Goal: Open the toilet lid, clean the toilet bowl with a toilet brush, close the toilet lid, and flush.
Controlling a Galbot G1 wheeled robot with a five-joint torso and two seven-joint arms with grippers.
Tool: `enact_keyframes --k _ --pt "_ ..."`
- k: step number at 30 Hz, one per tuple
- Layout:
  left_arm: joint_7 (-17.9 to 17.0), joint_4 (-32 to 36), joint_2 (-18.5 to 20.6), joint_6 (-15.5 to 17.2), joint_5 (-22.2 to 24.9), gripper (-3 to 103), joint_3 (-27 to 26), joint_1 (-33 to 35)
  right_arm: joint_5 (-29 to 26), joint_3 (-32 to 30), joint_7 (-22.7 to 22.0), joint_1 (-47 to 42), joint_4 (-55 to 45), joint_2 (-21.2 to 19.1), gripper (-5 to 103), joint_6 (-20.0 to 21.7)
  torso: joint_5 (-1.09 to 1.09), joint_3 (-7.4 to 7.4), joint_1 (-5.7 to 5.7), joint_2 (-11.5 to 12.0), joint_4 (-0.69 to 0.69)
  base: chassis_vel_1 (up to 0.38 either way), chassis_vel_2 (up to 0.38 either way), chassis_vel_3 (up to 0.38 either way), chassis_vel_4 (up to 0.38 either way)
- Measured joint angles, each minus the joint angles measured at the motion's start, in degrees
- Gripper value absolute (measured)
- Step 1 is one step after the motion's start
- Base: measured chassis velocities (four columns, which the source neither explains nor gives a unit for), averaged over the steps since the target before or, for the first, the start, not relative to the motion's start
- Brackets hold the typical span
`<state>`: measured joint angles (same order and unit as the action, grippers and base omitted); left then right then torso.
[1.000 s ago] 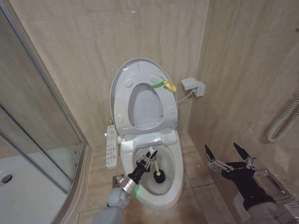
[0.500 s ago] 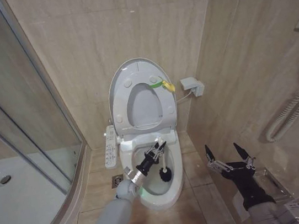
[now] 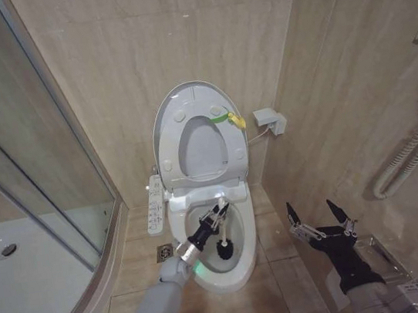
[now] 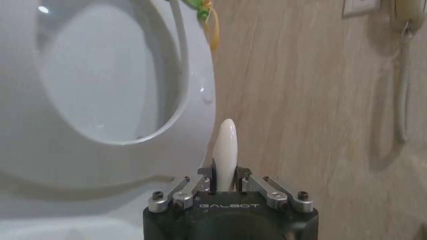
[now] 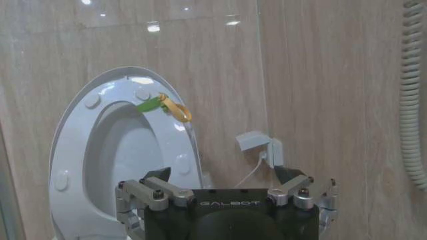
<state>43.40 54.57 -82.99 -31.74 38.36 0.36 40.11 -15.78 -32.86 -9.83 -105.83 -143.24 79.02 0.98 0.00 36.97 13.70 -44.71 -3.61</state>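
The toilet bowl point(image 3: 244, 264) sits against the tiled back wall, a white elongated basin with a slim button panel point(image 3: 154, 205) along the side nearest the glass shower screen point(image 3: 31, 166). The toilet lid point(image 3: 193, 96) stands raised against the wall with the ring seat point(image 3: 231, 157) up in front of it, and the green-and-yellow loop tag point(image 3: 228, 118) hangs at the top of the seat opening.

The left arm reaches up from the floor at a slant, and the left gripper point(image 3: 216, 218) hangs over the open bowl, clenched on the thin white handle of the toilet brush point(image 3: 223, 224); in the left wrist view the rounded tip of the handle point(image 4: 225, 145) pokes up between the closed fingers. The dark brush head point(image 3: 226, 248) is down inside the bowl, near the middle of the basin.

The right gripper point(image 3: 319, 216) waits off to the toilet's right, above the floor by the side wall, its two fingers spread wide and holding nothing.
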Motion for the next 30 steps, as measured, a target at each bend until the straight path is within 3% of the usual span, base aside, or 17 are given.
enact_keyframes --k 6,12,16,18,24,30 --pt "1.2 -3.0 -2.0 -2.3 0.0 21 -0.1 0.2 0.0 0.0 0.0 0.0 0.0 0.0 100 0.0 0.0 0.0 0.0 0.0 -0.01 0.0 0.0 0.0 0.0" --pt "3.2 -2.2 0.8 -2.3 -1.1 21 -0.8 2.8 0.0 0.0 0.0 0.0 0.0 0.0 100 0.0 -0.01 -0.02 -0.01 0.0 0.01 0.0 0.0 0.0 0.0" --pt "3.2 3.9 4.0 -0.4 -0.4 22 -2.0 5.2 0.0 0.0 0.0 0.0 0.0 0.0 100 0.0 0.0 0.01 0.0 0.0 0.04 0.0 0.0 0.0 0.0" --pt "3.1 4.8 4.2 -0.1 -0.2 22 -2.1 5.5 0.0 0.0 0.0 0.0 0.0 0.0 100 0.0 -0.01 0.01 0.0 0.0 0.04 0.0 0.0 0.0 0.0" --pt "1.7 16.5 5.9 2.6 1.7 20 -5.0 10.1 0.0 0.0 0.0 0.0 0.0 0.0 100 0.0 0.0 0.0 0.0 0.0 -0.01 0.0 0.0 0.0 0.0" --pt "3.0 15.4 5.8 1.5 1.3 20 -7.6 12.9 0.0 0.0 0.0 0.0 0.0 0.0 100 0.0 -0.01 0.0 0.0 0.0 0.02 0.0 0.0 0.0 0.0"
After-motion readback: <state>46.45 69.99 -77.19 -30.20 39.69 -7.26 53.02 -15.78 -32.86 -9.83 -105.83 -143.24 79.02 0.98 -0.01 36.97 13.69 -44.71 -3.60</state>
